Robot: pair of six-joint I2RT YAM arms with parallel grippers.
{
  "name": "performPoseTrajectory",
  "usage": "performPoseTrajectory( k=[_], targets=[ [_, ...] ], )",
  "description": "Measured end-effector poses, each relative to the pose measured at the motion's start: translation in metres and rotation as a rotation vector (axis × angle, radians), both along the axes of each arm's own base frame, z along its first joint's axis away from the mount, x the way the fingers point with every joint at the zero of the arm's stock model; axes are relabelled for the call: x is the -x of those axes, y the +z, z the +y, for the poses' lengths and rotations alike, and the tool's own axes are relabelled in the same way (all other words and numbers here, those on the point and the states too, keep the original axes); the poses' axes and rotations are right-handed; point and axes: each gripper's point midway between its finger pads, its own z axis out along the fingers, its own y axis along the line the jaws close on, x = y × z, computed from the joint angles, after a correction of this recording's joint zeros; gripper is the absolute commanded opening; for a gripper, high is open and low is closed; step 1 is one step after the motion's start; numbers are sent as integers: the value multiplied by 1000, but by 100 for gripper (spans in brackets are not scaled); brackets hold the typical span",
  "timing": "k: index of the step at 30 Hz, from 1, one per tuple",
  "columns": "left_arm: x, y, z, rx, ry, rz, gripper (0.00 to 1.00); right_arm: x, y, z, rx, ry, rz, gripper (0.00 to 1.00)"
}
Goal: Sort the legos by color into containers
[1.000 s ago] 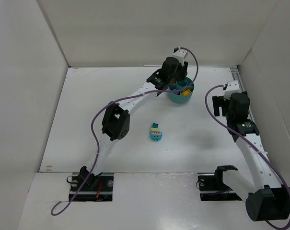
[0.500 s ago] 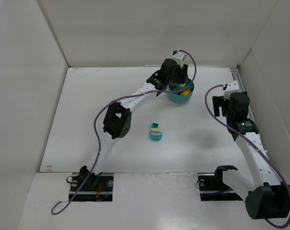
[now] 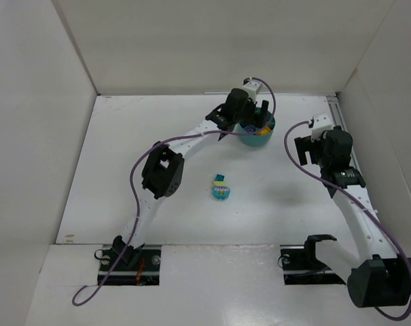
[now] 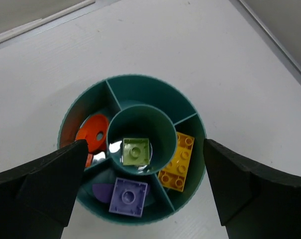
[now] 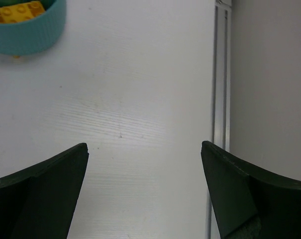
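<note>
**Left jaws spread over the tub, three pieces loose on the desk**

In the top view the round teal tub (image 3: 262,133) sits in the upper middle of the white desk (image 3: 123,170), a little right of centre. The wrist of the left arm (image 3: 191,136) hangs over the tub's left part and hides some of it.

The left wrist view looks straight down into the tub (image 4: 140,87). The left jaws stand wide apart, one dark finger (image 4: 41,189) at the lower left of the frame and the other at the lower right, with the tub between them and nothing gripped.

- A light green brick (image 4: 136,151) lies in the central ring.
- A yellow brick (image 4: 176,162) lies in the wedge to the right of the ring.
- A purple brick (image 4: 128,196) lies in the wedge at the bottom, with a purple half-round piece (image 4: 101,190) just to its left.
- An orange-red disc (image 4: 92,138) lies in the wedge on the left.
- The wedge at the top shows only its floor.

Near the centre of the top view a small teal brick (image 3: 221,178) lies on the desk. Just below it are a yellow-green piece and a round teal piece (image 3: 222,193) with pale bits on it that are too small to make out.

The right arm (image 3: 358,204) reaches up the right side of the desk. The right jaws are spread wide over bare desk and hold nothing. In the right wrist view the tub's rim (image 5: 28,35) shows in the upper left corner.
</note>
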Motion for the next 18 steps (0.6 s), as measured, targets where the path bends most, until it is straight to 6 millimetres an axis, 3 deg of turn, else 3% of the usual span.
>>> performPoseTrajectory(
  k=[4, 7, 9, 11, 14, 16, 18],
  targets=[
    [27, 2, 28, -34, 9, 51, 100, -9, -1, 21, -11, 143, -5, 100],
    [52, 27, 66, -12, 45, 75, 100, -14, -5, 37, -13, 230, 2, 100],
    [69, 51, 105, 26, 102, 66, 100, -19, -17, 59, -9, 310, 40, 100],
    [87, 74, 147, 72, 188, 47, 100, -21, -33, 83, -4, 385, 90, 100],
    [113, 89, 205, 123, 327, 30, 100, -20, -57, 130, 10, 516, 171, 100],
    [134, 82, 230, 147, 396, 43, 100, -13, -72, 169, 2, 607, 222, 100],
    [155, 62, 249, 151, 449, 83, 100, 0, -85, 208, -20, 684, 269, 100]
  ],
)
